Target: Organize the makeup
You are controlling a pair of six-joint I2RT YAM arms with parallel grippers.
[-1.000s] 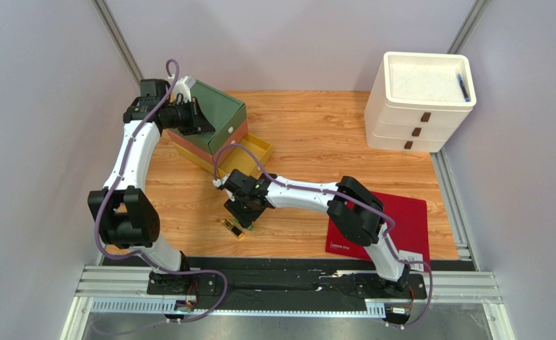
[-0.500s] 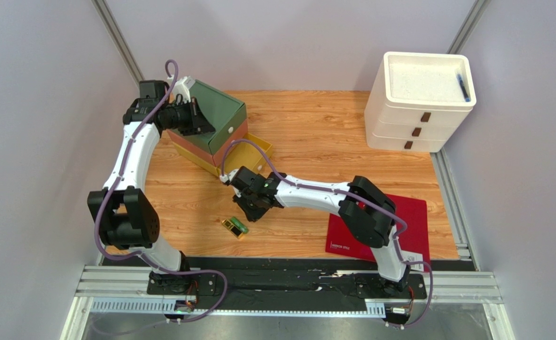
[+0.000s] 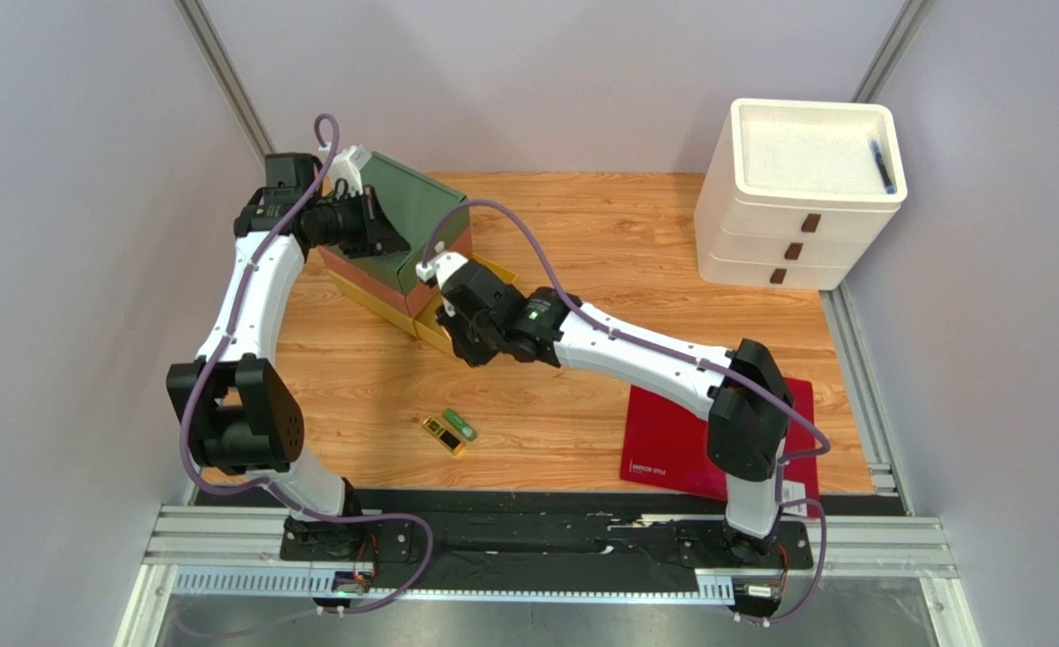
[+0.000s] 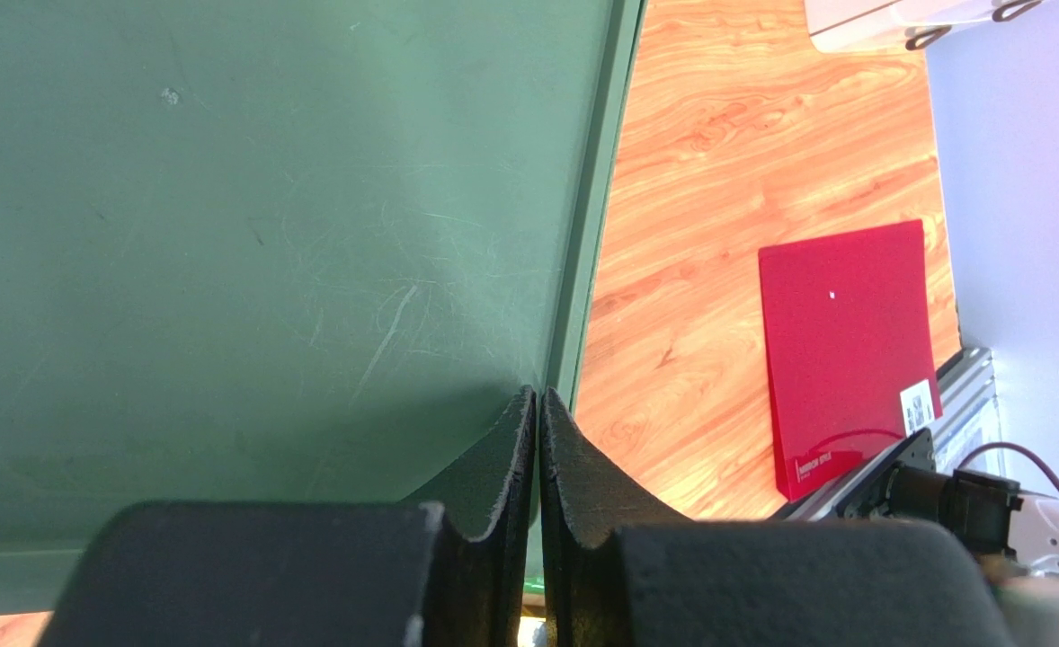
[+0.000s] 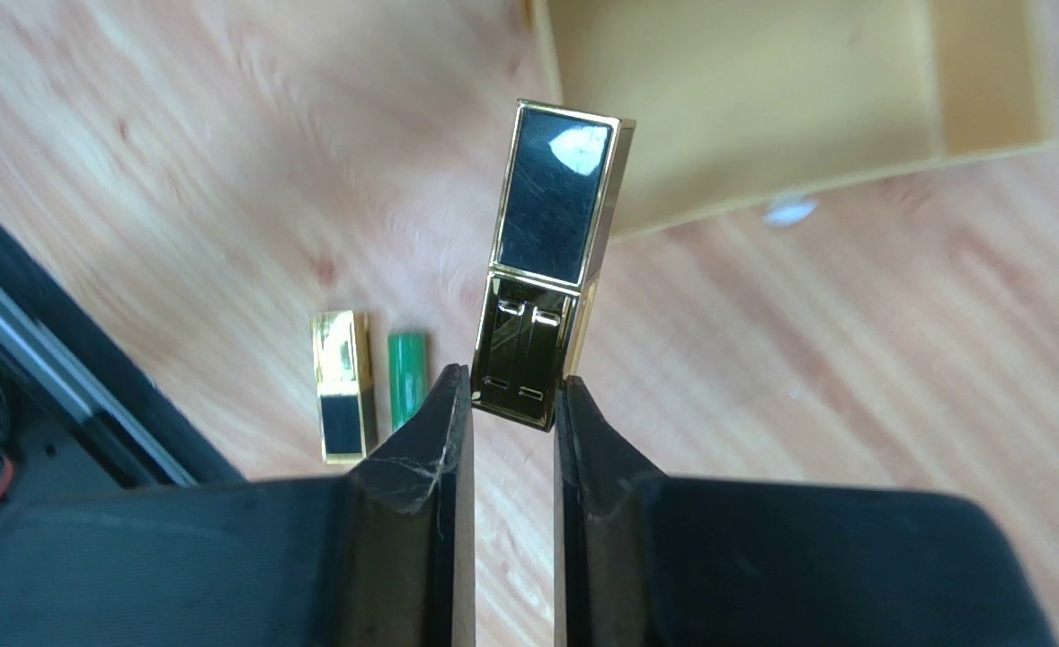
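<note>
Lipstick first: a gold lipstick tube with a dark glossy face is clamped by its lower end between the jaws of the right gripper, and most of its length sticks out past the fingertips. In the top view the right gripper hangs over the left middle of the table, just beside the open yellow drawer. That drawer is pulled out from the bottom of a stacked box with a green top, at the far left.

A second gold tube and a green tube lie side by side on the wood, near the front edge and left of centre. They are close together, and well apart from the drawer.

The left gripper has its jaws pressed together with nothing between them. Its tips sit at the green top of the box, close to that top's edge; whether they bear on it cannot be told.

A red sheet lies flat at the near right. A white drawer unit stands at the far right corner.
</note>
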